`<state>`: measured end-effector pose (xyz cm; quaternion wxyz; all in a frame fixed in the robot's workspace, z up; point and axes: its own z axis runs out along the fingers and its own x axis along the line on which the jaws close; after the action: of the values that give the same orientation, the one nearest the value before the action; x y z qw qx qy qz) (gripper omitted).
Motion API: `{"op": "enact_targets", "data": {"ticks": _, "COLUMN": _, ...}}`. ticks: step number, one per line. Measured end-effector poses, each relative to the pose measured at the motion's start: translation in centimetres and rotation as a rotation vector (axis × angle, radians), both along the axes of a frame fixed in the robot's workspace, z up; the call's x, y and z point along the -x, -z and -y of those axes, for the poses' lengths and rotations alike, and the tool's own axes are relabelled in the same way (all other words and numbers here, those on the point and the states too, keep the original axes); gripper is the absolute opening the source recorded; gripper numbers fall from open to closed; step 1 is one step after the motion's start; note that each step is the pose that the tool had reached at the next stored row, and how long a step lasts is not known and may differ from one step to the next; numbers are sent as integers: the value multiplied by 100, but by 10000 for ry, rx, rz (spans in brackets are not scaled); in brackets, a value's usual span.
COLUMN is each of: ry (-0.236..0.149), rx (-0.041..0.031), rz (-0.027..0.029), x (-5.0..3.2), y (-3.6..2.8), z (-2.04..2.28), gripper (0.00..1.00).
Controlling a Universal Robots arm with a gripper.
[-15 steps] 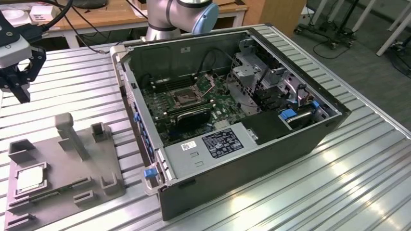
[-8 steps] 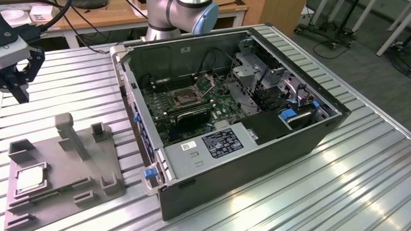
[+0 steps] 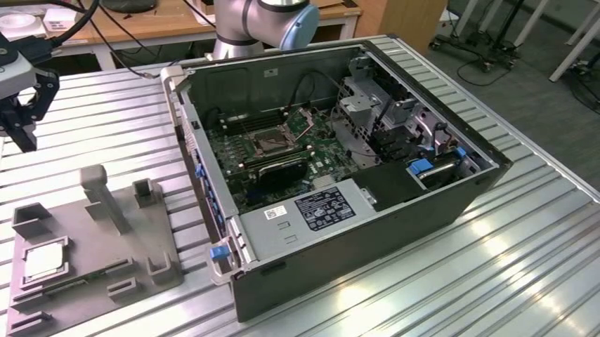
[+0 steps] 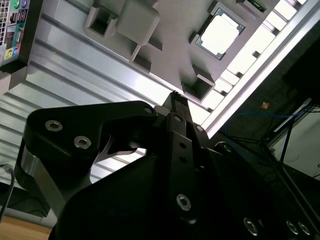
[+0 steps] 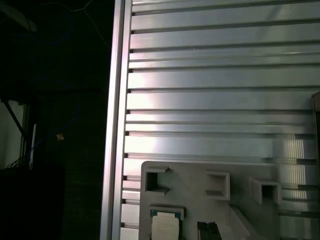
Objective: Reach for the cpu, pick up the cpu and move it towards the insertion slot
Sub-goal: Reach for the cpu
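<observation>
Our claw [image 3: 21,125] hangs above the counter [image 3: 112,119], apart from the grey tray [image 3: 140,235]. We can tell that it is closed. The cpu [image 3: 44,261] lies flat in a tray recess, its face exposed for gripping. The insertion slot [image 3: 269,144] waits inside the open computer case [image 3: 375,232].

place: robotics lab | cues: robot arm [image 3: 263,21], slotted aluminium table [image 3: 525,239], opened computer case [image 3: 375,239]
</observation>
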<state>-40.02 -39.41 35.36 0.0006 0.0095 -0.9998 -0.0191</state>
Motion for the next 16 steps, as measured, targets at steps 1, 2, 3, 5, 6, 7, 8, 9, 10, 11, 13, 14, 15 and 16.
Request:
{"op": "enact_targets", "data": {"ticks": 1, "ry": 0, "rx": 0, "rz": 0, "x": 11, "y": 0, "z": 0, "gripper": 11}}
{"op": "enact_targets", "data": {"ticks": 2, "ry": 0, "rx": 0, "rz": 0, "x": 21, "y": 1, "z": 1, "gripper": 11}}
{"op": "enact_targets", "data": {"ticks": 3, "ry": -1, "rx": 0, "rz": 0, "x": 26, "y": 1, "z": 1, "gripper": 11}}
{"op": "enact_targets", "data": {"ticks": 5, "ry": 0, "rx": 0, "rz": 0, "x": 34, "y": 3, "z": 1, "gripper": 11}}
{"op": "enact_targets", "data": {"ticks": 6, "ry": 0, "rx": 0, "rz": 0, "x": 36, "y": 4, "z": 1, "gripper": 11}}
{"op": "enact_targets", "data": {"ticks": 7, "ry": 0, "rx": 0, "rz": 0, "x": 36, "y": 3, "z": 1, "gripper": 11}}
{"op": "enact_targets", "data": {"ticks": 8, "ry": 0, "rx": 0, "rz": 0, "x": 38, "y": 3, "z": 1, "gripper": 11}}
{"op": "enact_targets", "data": {"ticks": 9, "ry": 0, "rx": 0, "rz": 0, "x": 40, "y": 4, "z": 1, "gripper": 11}}
{"op": "enact_targets", "data": {"ticks": 10, "ry": -1, "rx": -1, "rz": 1, "x": 42, "y": 5, "z": 1, "gripper": 11}}
{"op": "enact_targets", "data": {"ticks": 11, "ry": 0, "rx": 0, "rz": 1, "x": 43, "y": 5, "z": 1, "gripper": 11}}
{"op": "enact_targets", "data": {"ticks": 13, "ry": 0, "rx": 0, "rz": 1, "x": 46, "y": 5, "z": 1, "gripper": 11}}
{"op": "enact_targets", "data": {"ticks": 14, "ry": 0, "rx": 0, "rz": 0, "x": 48, "y": 6, "z": 1, "gripper": 11}}
{"op": "enact_targets", "data": {"ticks": 15, "ry": 0, "rx": 0, "rz": 0, "x": 51, "y": 6, "z": 1, "gripper": 11}}
{"op": "enact_targets", "data": {"ticks": 16, "ry": 1, "rx": 0, "rz": 1, "x": 56, "y": 7, "z": 1, "gripper": 11}}
